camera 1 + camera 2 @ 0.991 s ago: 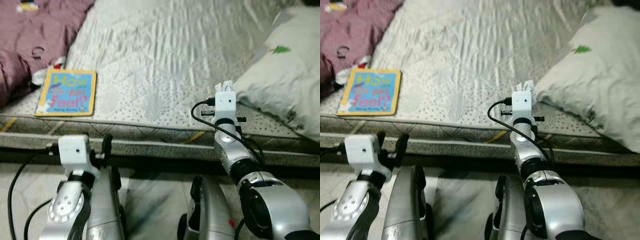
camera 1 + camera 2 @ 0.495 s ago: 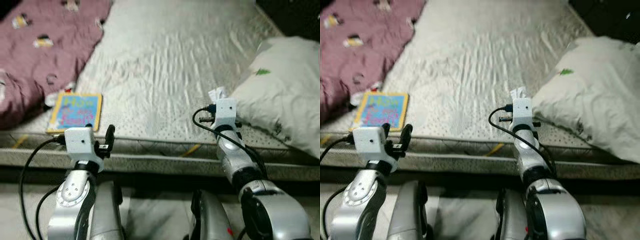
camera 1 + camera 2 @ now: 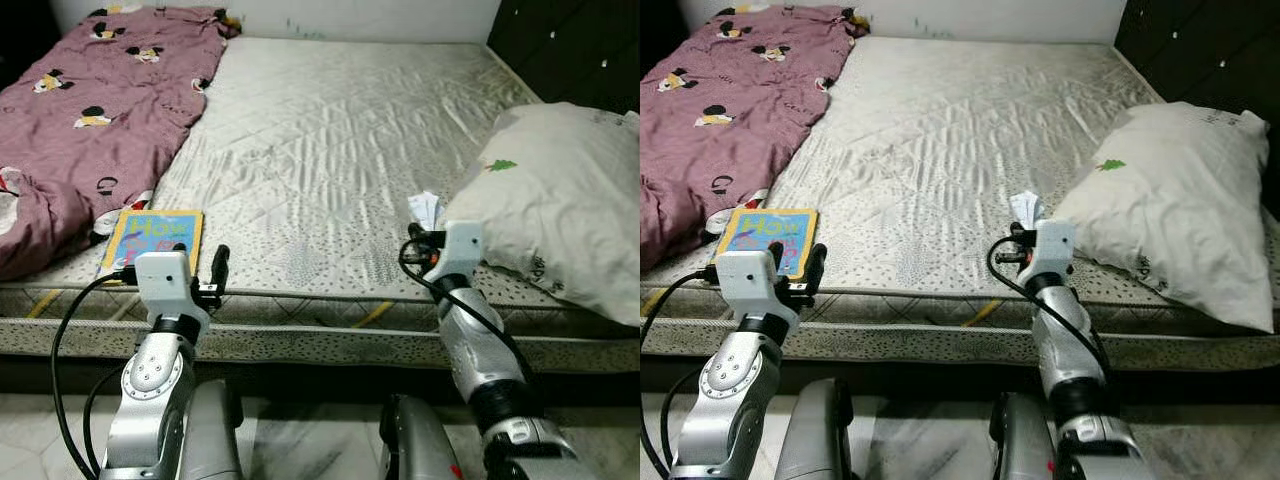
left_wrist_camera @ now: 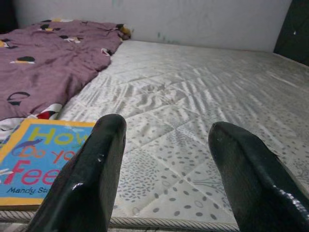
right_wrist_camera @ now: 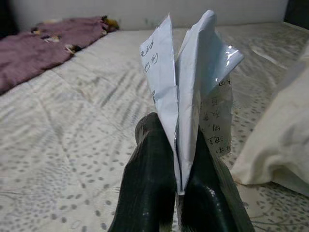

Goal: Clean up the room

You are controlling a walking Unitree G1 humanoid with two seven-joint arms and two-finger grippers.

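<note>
- Paper [image 5: 188, 92], white, folded and printed with small text, is clamped upright between the two black fingers [image 5: 149, 193] of the right gripper [image 3: 425, 232], with its upper part fanning out above the fingertips.
- In the head views the paper is seen as a small white tuft just over the near part of the mattress [image 3: 340, 140], close beside the pillow [image 3: 560, 200].
- The right gripper is held out over the front edge of the mattress on a silver arm, with a black cable looping beside its white wrist housing.
- The left gripper [image 4: 166, 169] is held at the near edge of the mattress with its fingers [image 4: 91, 179] spread apart and nothing between them.
- A children's book [image 3: 152, 238] with a yellow border and blue cover lies flat on the mattress just beyond the left gripper, near the front left corner.
- A purple blanket [image 3: 80, 130] printed with cartoon mice is spread along the left side of the mattress, its edge close to the book.
- The pillow, white with a small green tree mark, rests on the right side of the mattress and overhangs its front edge.
- Dark furniture [image 3: 570, 50] stands behind the pillow at the far right.
</note>
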